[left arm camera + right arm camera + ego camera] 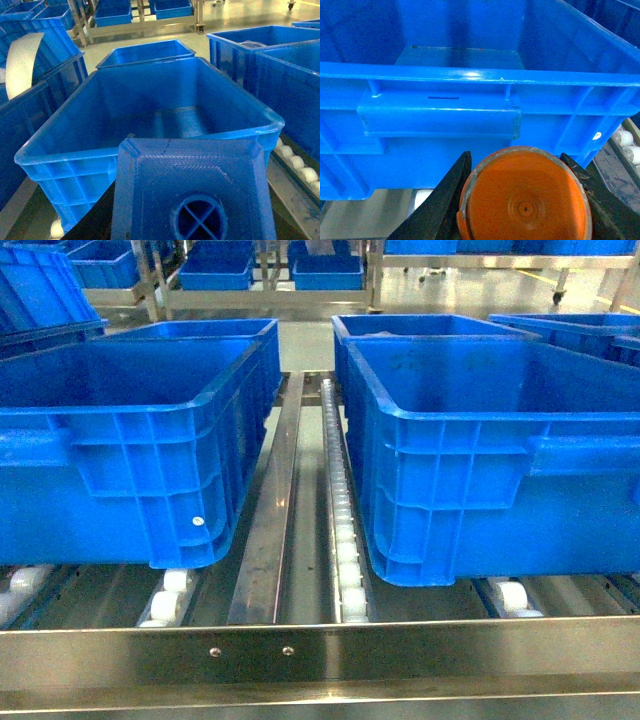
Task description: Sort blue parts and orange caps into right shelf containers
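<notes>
Orange cap (525,197) squeezed between right gripper (520,200) fingers, big blue crate (470,75) just ahead. Blue part (192,192) fills left view; grip unclear.

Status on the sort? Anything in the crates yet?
Nothing visibly dropped yet: the crate interior in the left wrist view looks bare. In hand: the left end effector carries a blue part at that crate's near rim; the right end effector is shut on an orange cap in front of a crate wall. Left: both releases.
</notes>
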Robot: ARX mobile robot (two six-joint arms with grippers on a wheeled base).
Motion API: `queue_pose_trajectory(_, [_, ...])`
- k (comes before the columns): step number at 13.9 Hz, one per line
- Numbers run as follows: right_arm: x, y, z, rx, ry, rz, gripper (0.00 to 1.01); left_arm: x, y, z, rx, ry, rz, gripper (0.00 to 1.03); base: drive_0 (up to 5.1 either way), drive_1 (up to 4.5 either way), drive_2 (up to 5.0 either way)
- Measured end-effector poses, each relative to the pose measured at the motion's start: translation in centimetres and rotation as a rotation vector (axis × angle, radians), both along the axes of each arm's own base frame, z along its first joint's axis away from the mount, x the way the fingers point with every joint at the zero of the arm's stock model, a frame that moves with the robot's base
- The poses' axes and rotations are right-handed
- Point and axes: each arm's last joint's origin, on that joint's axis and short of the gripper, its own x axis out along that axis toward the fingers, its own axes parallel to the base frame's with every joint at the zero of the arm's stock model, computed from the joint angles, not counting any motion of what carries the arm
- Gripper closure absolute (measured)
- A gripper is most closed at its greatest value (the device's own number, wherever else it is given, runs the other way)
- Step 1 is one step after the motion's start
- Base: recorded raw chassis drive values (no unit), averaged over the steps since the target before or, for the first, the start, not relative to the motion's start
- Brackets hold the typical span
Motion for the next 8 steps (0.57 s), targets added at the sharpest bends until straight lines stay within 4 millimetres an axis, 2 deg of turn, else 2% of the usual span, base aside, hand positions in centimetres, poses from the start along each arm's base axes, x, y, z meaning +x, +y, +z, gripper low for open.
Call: queue_pose_trajectory(8, [0.0, 0.0, 0.0, 0.0, 0.0, 0.0, 0.59, 0.0, 0.0, 0.0, 0.0, 0.0, 0.0, 0.59, 0.0, 0.0, 0.0])
